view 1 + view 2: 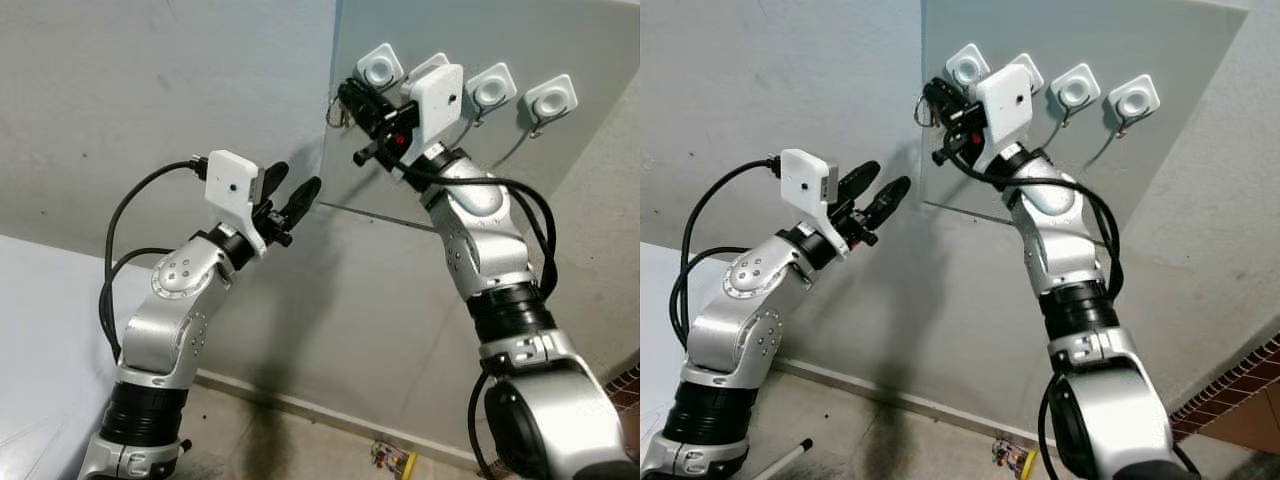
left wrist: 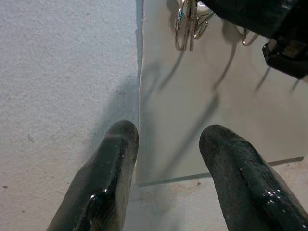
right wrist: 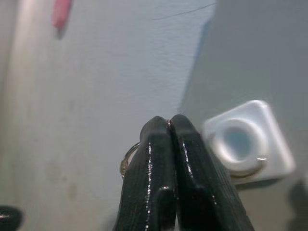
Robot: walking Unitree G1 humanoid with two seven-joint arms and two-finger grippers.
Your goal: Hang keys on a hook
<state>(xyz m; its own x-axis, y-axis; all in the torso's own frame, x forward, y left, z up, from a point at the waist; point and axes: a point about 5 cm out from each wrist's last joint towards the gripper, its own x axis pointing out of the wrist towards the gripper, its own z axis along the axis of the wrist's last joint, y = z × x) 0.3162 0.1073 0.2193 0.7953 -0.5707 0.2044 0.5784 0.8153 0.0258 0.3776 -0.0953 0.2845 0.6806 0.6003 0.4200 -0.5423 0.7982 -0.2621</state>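
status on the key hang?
Right claw shut on key ring, raised beside the leftmost hook, not hung yet. Left claw open, hovering below the board. Nothing blocking.

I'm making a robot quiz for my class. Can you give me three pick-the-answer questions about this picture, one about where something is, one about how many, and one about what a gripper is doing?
1. Where is the right gripper?
A. Down by the floor
B. Up at the leftmost wall hook
C. Resting on the left arm

2. How many white square hooks are on the grey board?
A. Two
B. Four
C. Seven

3. What are the left gripper's fingers doing?
A. Spread apart, holding nothing
B. Squeezing the key ring
C. Wrapped around a cable

Answers:
1. B, the head views show it raised beside the leftmost hook on the board.
2. B, four white squares sit in a row, one partly behind the right wrist camera.
3. A, the left wrist view shows a gap between its two black fingers, with nothing in it.
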